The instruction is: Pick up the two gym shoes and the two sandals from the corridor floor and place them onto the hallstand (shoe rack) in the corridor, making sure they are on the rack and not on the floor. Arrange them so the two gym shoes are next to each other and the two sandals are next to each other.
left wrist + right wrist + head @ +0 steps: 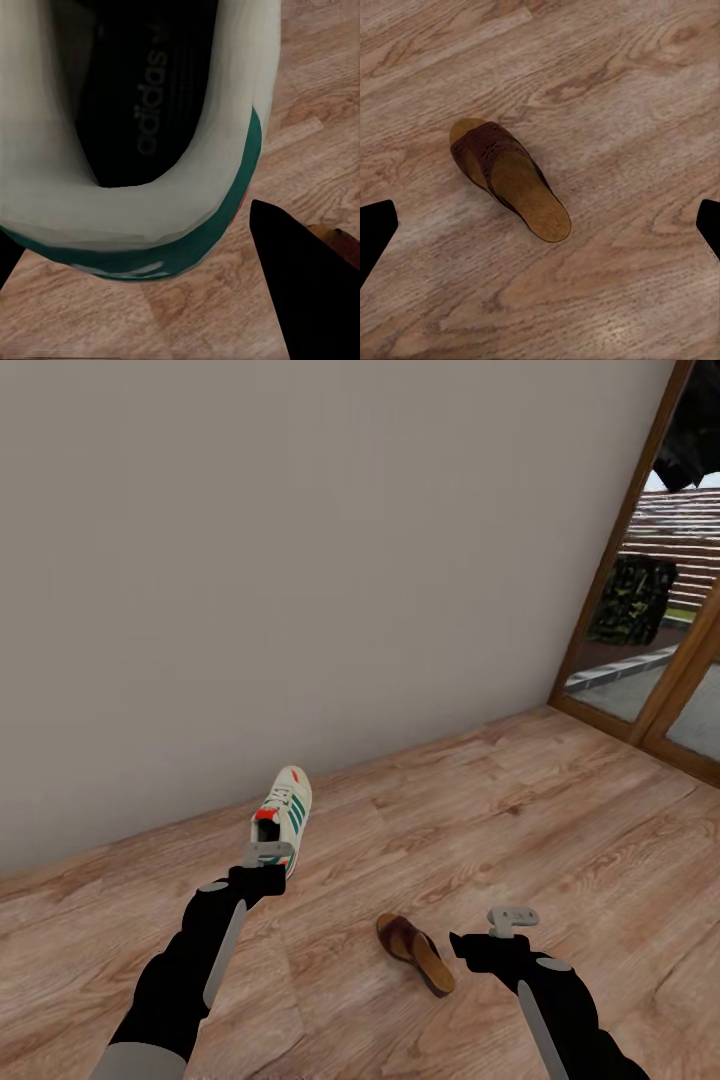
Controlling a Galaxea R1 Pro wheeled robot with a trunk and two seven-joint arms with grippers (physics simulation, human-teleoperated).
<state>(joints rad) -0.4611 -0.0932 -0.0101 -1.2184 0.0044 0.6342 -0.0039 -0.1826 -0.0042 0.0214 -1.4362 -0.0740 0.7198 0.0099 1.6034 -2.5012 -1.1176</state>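
Sneaker [287, 810] is the thing to watch here. The left hand [268, 855] is at its heel end, and the left wrist view looks right down into the shoe opening with one dark finger [300, 285] beside the collar, so I'd guess it's clamped on the heel, but I can't tell for sure. I also can't tell if the shoe is off the floor [560, 810] or resting on it, close to where the boards meet the wall [300, 560].

What could go wrong: a grip on just the soft heel rim looks thin, so the toe could sag or the shoe could twist out once it's carried anywhere.

The right hand [513, 920] hovers near the brown sandal [414, 954], which lies flat out in the open floor between the two arms. Its fingers [375, 232] are wide apart, holding nothing. If it drops straight down it could shove the sandal along the boards instead of catching it.

Both arms reach forward and low.
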